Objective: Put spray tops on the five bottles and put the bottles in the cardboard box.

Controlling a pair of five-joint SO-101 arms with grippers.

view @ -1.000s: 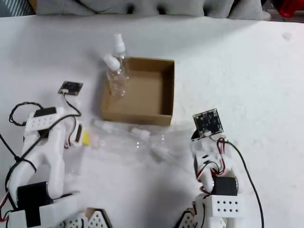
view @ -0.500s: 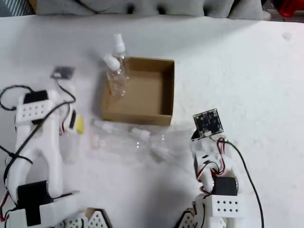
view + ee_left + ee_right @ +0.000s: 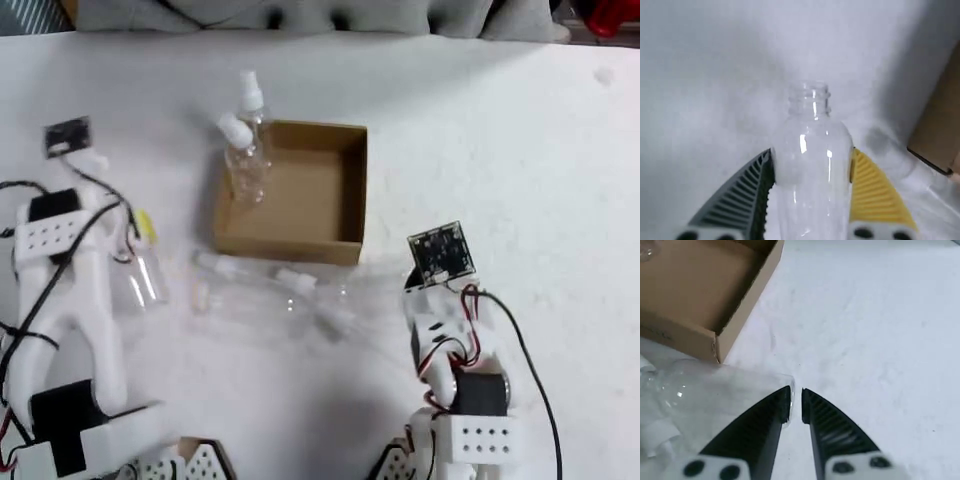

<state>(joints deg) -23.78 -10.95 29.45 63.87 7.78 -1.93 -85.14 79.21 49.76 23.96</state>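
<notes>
Your left gripper [image 3: 811, 160] pinches an uncapped bottle [image 3: 809, 127], neck away from the wrist. The nearest spray top [image 3: 222, 267] lies at its 3 o'clock.

- plain white tabletop [image 3: 520, 130], slightly rough-looking, evenly lit
- grey tufted upholstered cushion [image 3: 300, 15] running along the far edge, probably a sofa
- shiny red object [image 3: 612, 18] in the far corner

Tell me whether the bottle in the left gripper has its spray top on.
Off: the bottle held in the left gripper shows a bare, open threaded neck.
</notes>
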